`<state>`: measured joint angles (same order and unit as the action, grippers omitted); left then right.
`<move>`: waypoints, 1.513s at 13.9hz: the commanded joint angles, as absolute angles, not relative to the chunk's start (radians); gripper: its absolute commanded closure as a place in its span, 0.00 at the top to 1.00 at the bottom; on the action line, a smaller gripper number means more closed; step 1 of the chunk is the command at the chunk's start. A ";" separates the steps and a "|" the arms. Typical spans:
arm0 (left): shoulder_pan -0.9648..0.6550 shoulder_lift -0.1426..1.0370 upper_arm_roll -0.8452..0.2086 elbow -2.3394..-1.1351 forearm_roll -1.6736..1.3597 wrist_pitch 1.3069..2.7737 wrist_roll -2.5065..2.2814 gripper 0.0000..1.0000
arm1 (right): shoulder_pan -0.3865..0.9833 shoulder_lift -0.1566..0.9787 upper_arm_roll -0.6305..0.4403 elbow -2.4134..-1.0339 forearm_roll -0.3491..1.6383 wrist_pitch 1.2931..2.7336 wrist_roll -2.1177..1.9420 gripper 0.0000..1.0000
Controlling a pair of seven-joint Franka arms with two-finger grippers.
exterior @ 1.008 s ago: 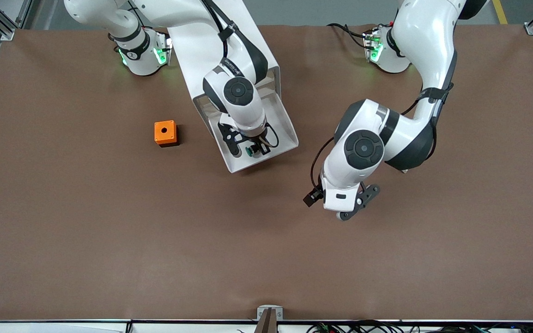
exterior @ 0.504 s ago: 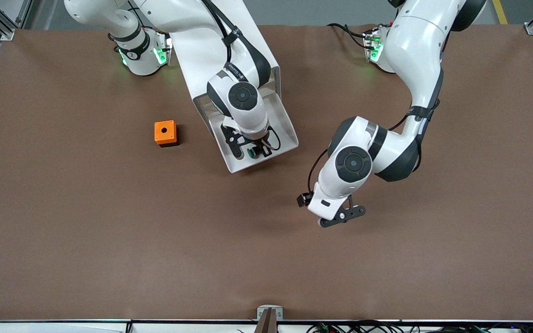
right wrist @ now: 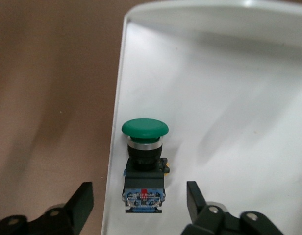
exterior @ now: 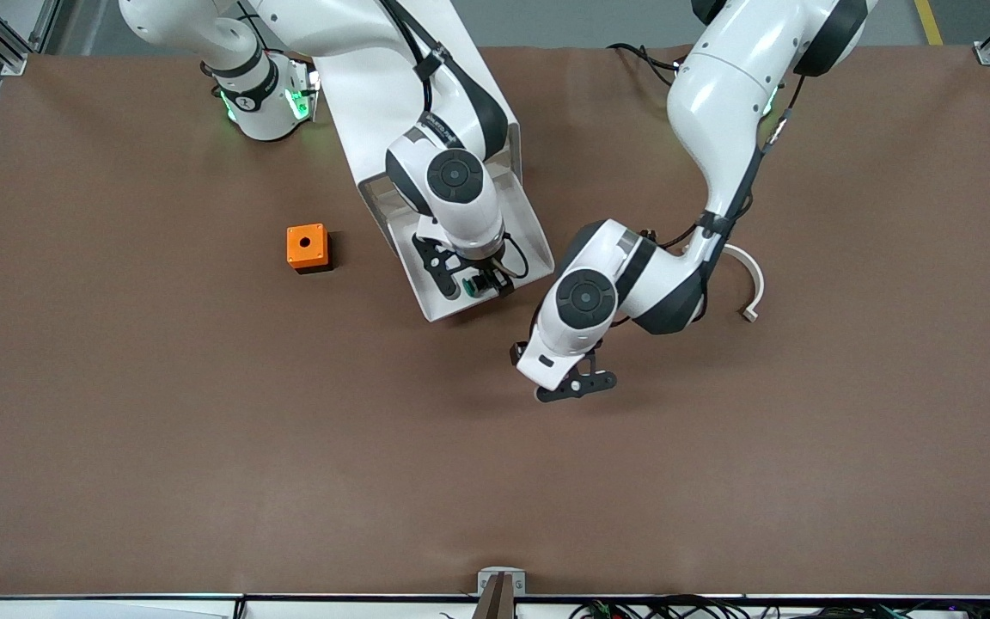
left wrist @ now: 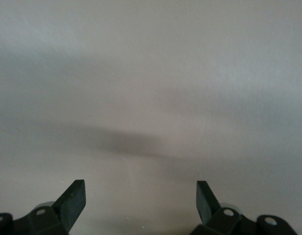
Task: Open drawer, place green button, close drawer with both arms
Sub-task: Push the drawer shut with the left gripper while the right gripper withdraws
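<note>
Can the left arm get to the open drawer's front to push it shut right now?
Probably yes. The left gripper, open and empty, hangs over bare table by the drawer, nothing between. The right gripper, open over the button lying in the drawer, crowds that front edge, so it should probably lift away first.

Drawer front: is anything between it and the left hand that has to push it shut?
Nothing visible. The left hand hangs open over bare table just off the drawer. The button lies inside, under the open right hand.
</note>
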<state>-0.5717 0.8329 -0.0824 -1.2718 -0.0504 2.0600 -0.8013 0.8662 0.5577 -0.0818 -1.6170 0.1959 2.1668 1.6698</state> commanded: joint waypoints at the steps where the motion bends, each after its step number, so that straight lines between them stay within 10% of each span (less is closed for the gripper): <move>1: -0.581 0.834 -0.083 -1.279 -0.084 2.069 -0.801 0.99 | 0.813 0.555 -0.084 -1.520 0.218 2.009 1.437 1.00; 21: -0.781 0.838 -0.086 -1.324 -0.206 2.066 -0.968 0.99 | 0.066 0.230 -0.107 -1.439 0.020 1.445 -0.004 1.00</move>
<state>-0.7429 0.8431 -0.0904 -1.3101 -0.1872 2.0604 -0.9354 0.1280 0.2342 -0.1297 -1.4784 0.0473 1.4853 0.0700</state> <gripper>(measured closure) 0.004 0.000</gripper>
